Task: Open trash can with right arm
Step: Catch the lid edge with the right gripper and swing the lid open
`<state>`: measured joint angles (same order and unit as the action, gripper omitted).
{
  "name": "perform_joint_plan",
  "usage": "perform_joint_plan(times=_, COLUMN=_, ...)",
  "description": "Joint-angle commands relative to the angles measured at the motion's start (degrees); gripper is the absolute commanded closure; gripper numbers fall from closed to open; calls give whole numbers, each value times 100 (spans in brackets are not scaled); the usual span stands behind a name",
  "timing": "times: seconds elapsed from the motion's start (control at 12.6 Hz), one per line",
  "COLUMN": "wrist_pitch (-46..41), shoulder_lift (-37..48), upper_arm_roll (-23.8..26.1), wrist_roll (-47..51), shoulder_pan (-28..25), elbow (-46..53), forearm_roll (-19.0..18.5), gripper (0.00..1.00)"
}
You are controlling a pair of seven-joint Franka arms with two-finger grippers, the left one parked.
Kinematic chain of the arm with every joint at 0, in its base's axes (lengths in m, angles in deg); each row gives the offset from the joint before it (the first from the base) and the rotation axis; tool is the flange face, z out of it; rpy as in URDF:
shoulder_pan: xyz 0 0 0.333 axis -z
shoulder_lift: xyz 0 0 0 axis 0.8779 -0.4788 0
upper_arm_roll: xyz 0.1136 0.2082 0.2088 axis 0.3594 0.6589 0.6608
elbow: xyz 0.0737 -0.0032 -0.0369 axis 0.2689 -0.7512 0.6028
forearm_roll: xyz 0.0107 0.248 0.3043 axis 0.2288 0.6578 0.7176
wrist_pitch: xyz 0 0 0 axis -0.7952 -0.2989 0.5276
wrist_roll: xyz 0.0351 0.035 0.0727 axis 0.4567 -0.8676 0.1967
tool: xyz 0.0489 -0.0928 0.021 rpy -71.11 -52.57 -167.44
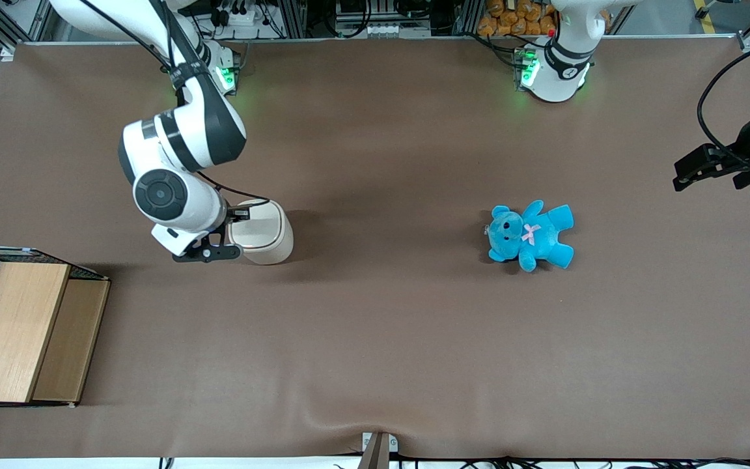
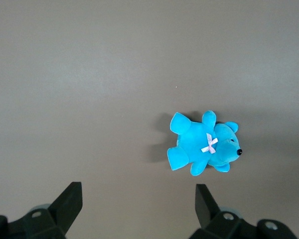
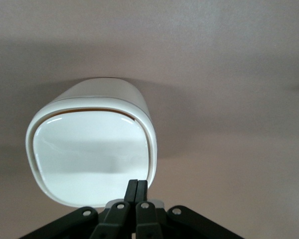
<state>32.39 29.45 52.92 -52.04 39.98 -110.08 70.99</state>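
The trash can (image 1: pixel 264 233) is a small cream-white bin standing on the brown table, under the right arm's wrist. Its flat lid (image 3: pixel 89 154) lies down, with a thin tan-dark seam along one edge. My right gripper (image 1: pixel 238 213) hangs over the lid's edge nearest the arm's wrist. In the right wrist view the gripper (image 3: pixel 137 183) has its two black fingers pressed together with nothing between them, tips just over the lid's rim. I cannot tell whether the tips touch the lid.
A blue teddy bear (image 1: pixel 530 234) lies on the table toward the parked arm's end, also in the left wrist view (image 2: pixel 204 145). A wooden box (image 1: pixel 23 329) with a wire mesh side stands at the working arm's end, nearer the front camera than the bin.
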Motion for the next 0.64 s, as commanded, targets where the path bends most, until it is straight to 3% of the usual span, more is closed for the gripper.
perform_joint_plan(times=0.0, wrist_pitch=168, shoulder_lift=-137, upper_arm_roll=-54, wrist_roll=98, shoulder_pan=-65, elbow=-21, forearm_roll=-89, gripper=100)
perform_joint_plan(times=0.56, wrist_pitch=449, shoulder_lift=-576, upper_arm_roll=-54, wrist_roll=194, shoulder_pan=-65, elbow=-38, forearm_roll=-89, gripper=100)
